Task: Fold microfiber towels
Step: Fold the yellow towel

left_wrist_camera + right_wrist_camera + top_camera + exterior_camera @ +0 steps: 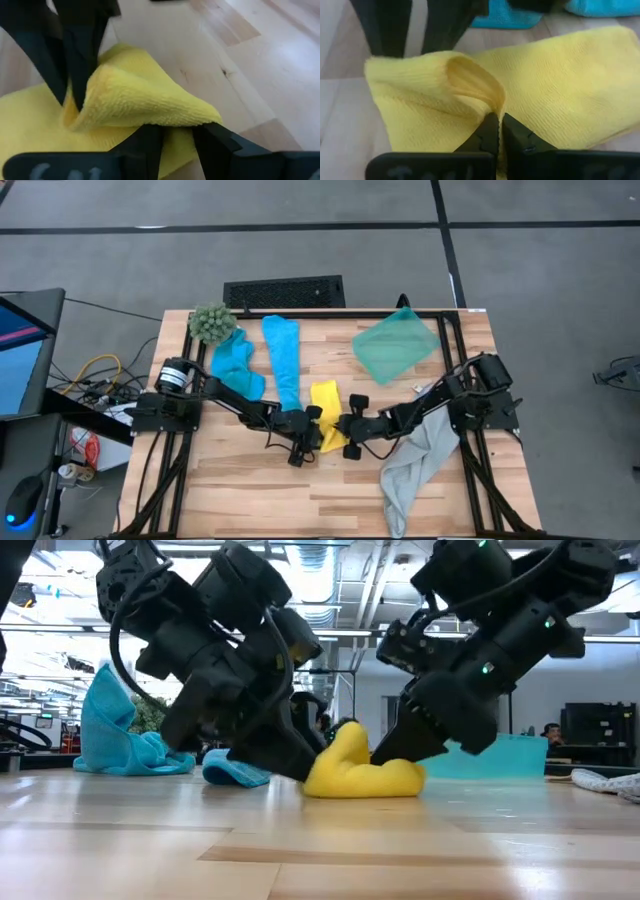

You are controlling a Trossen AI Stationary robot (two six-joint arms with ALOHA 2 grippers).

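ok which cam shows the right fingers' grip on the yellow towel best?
Right wrist view: the right gripper pinches a fold of the yellow towel. Low view shows both arms crowding it; high view only a yellow patch; left wrist sees the far side.

Yellow towel (pixel 560 85): nappy looped microfiber cloth, matt. Table (pixel 330 490): pale wood planks, smooth, satin sheen. Bin (pixel 395 347): translucent green plastic. Grey towel (pixel 415 465): soft matt cloth.

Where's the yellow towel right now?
In the high view the yellow towel lies near the table's middle, pinched between the left gripper and the right gripper, just beside the long blue towel.
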